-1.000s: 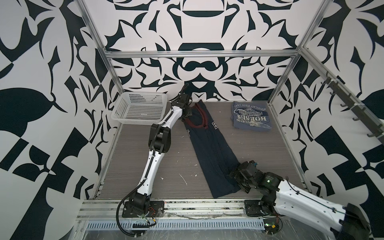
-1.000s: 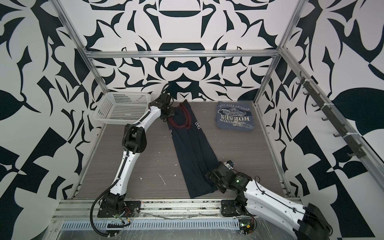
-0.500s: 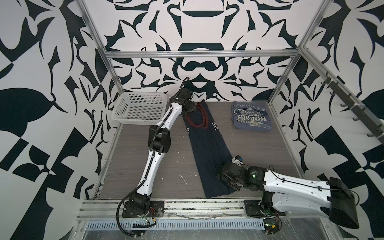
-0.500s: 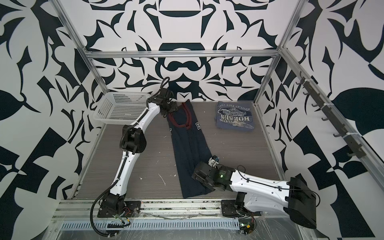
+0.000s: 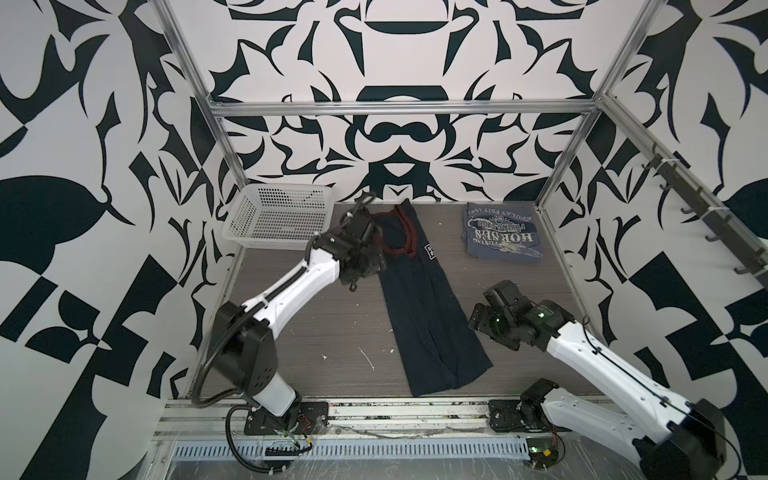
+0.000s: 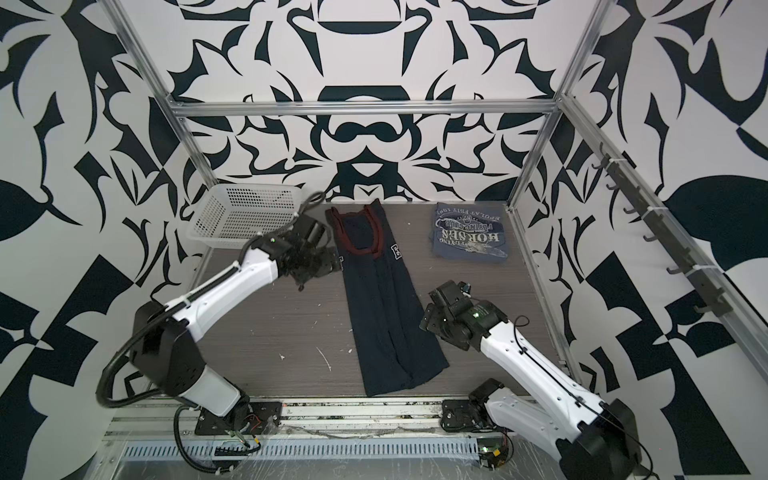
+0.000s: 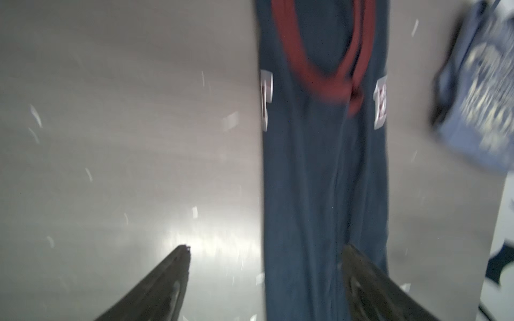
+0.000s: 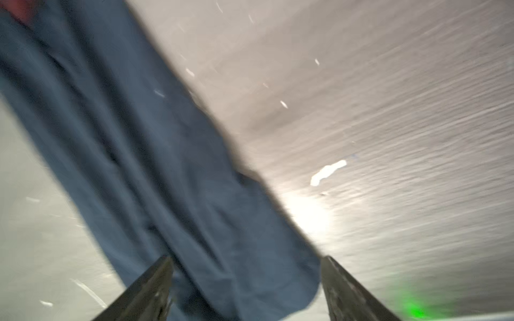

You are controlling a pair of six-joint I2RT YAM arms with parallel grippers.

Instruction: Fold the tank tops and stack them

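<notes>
Tabletop (image 5: 324, 328), grey and wood-grained with white flecks, is filling the floor of a cell whose walls (image 5: 395, 62) are carrying a bold black-and-white pattern. An aluminium frame (image 5: 399, 109) is running along the edges, and a hook rail (image 5: 706, 220) is sitting on the right-hand wall.

We are seeing the navy tank top (image 5: 424, 316) lying as a long narrow strip down the middle of the surface, red-trimmed neck toward the back wall. The grey-blue tank top (image 5: 500, 239) is lying folded at the back right, well apart from it. A white basket (image 5: 274, 216) is sitting in the back left corner.

The left gripper (image 7: 265, 247) is hovering by the navy top's neck end, jaws apart and gripping nothing. The right gripper (image 8: 246, 258) is hovering just beside the strip's right edge — jaws likewise apart, empty. Both wrist views are blurring.
</notes>
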